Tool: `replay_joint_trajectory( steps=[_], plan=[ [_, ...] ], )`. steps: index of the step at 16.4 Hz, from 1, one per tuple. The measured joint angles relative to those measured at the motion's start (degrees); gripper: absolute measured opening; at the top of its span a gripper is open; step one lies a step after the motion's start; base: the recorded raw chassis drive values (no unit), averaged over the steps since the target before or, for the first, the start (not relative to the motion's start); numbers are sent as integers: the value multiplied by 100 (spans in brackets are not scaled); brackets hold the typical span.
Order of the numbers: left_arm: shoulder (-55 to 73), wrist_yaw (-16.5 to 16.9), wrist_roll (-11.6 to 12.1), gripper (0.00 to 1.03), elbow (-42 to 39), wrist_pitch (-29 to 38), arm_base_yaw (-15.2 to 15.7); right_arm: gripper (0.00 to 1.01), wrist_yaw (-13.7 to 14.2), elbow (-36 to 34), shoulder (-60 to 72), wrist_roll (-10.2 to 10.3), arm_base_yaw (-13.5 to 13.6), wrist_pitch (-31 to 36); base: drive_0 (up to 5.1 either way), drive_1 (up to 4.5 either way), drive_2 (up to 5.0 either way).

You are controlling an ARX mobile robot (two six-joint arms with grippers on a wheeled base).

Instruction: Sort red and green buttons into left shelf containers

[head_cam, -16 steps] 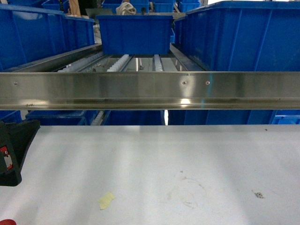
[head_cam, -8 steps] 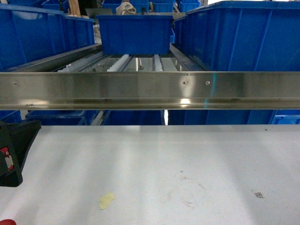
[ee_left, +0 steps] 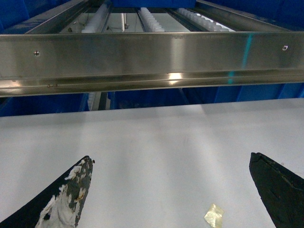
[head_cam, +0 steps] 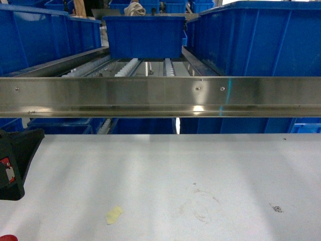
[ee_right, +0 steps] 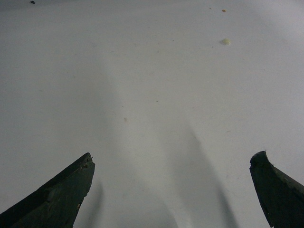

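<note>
L gripper fingers wide, nothing held, over white table | R gripper wide, nothing held | blue bins behind steel rail

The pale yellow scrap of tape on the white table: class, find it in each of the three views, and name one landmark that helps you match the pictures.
Head view: the scrap of tape lies low and left of centre on the table.
Left wrist view: it sits near the bottom edge, right of centre, inside the open left tool.
Right wrist view: not clearly in it; only bare table between the open right tool.
Shared landmark: the steel rail, in the head and left wrist views.
</note>
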Motion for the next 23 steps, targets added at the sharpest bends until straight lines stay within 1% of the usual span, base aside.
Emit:
replay_joint_trajectory(
  steps=[3,6,8,12,14,15,16,18,21,22,23],
  plan=[
    [0,0,0,98,0,0,0,98,-24,-101,-4,-28,-9,63,0,0,0],
    [0,0,0,98,0,0,0,98,-4,-278,260,-92,-120,31,0,0,0],
    [0,2,0,98,0,0,0,98,-24,-293,299,-127,-153,184,0,0,0],
    [0,0,0,98,0,2,0,98,-28,-289,385,-168,-153,195,0,0,0],
    [0,0,0,98,0,2,0,98,-24,-284,385,-251,-153,186,0,0,0],
    [0,0,0,98,0,0,0,90,-24,-284,385,-267,-153,186,0,0,0],
    [0,0,0,98,0,0,0,77,-24,-284,385,-284,-153,186,0,0,0],
    [0,0,-2,98,0,0,0,57,-24,-284,385,-291,-153,186,0,0,0],
    [0,0,0,98,0,0,0,31,-26,-284,385,-304,-153,205,0,0,0],
    [0,0,0,98,0,0,0,29,-26,-280,385,-304,-153,205,0,0,0],
    [0,0,0,98,0,0,0,28,-85,-297,330,-302,-142,149,0,0,0]
  ],
)
